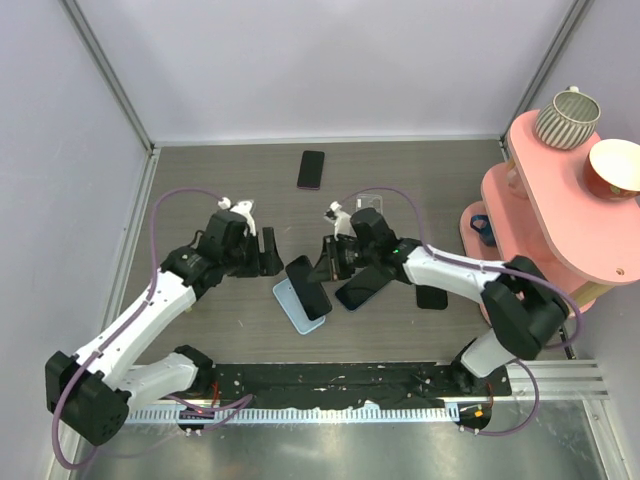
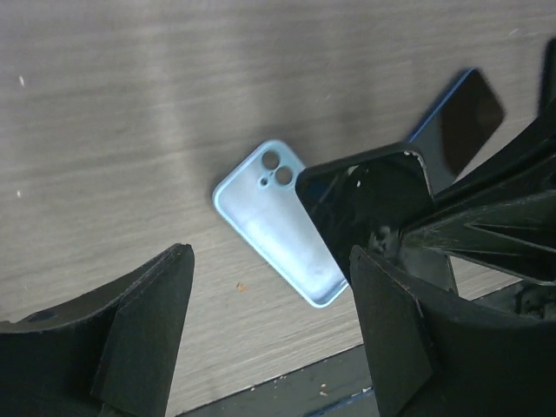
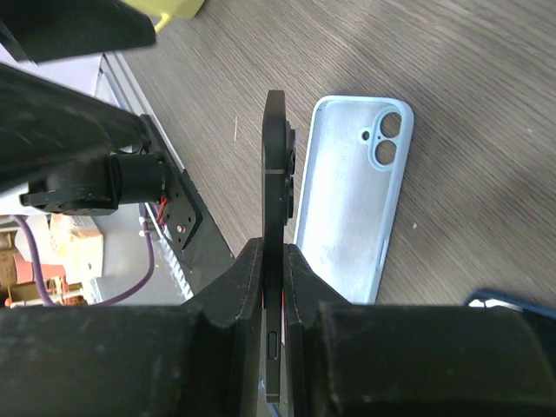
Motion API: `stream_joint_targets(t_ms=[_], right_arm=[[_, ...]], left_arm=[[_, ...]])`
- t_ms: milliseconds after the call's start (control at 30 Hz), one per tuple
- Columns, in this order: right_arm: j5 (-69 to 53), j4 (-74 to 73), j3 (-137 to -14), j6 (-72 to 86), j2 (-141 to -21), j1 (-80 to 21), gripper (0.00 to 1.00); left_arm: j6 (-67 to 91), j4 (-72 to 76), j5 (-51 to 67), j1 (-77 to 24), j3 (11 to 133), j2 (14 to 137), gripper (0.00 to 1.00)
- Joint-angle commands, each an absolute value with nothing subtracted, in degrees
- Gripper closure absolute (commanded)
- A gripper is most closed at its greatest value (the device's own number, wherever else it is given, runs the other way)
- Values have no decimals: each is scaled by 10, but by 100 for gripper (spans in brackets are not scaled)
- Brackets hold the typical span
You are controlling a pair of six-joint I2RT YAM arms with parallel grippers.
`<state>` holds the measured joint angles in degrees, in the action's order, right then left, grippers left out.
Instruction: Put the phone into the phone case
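My right gripper [image 3: 274,248] is shut on the phone [image 3: 275,156], a black slab seen edge-on in the right wrist view. The phone [image 1: 308,288] hangs tilted, its lower end over the phone case [image 1: 293,305]. That case is a light-blue shell [image 3: 356,200] lying open side up on the table, with its camera cut-out at the far end. My left gripper [image 1: 268,250] stands open just left of the phone. In the left wrist view bare table and much of the case [image 2: 269,226] show between its fingers [image 2: 148,313], and the phone's glossy screen [image 2: 365,204] faces that camera.
A dark phone with a blue rim [image 1: 362,288] lies under the right arm, beside another black slab [image 1: 432,297]. A black phone with a pinkish rim [image 1: 311,169] lies at the back, and a clear shell [image 1: 370,202] behind the right wrist. A pink shelf [image 1: 545,200] holds a cup and a bowl.
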<state>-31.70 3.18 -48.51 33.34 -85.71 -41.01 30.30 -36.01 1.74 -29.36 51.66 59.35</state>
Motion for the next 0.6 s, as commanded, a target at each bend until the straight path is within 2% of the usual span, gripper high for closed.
stream_joint_targets(t_ms=[0, 133, 367, 567], right_arm=[[-347, 63, -545, 309, -915, -426, 95], [-358, 43, -569, 300, -962, -432, 95], [-360, 32, -590, 294, -1013, -442, 95], [-363, 34, -597, 299, -1035, -446, 95]], left_arm=[[357, -367, 9, -294, 490, 614, 24], [373, -390, -20, -294, 483, 628, 28], [411, -340, 26, -294, 446, 611, 31], [421, -336, 20, -294, 439, 613, 34]])
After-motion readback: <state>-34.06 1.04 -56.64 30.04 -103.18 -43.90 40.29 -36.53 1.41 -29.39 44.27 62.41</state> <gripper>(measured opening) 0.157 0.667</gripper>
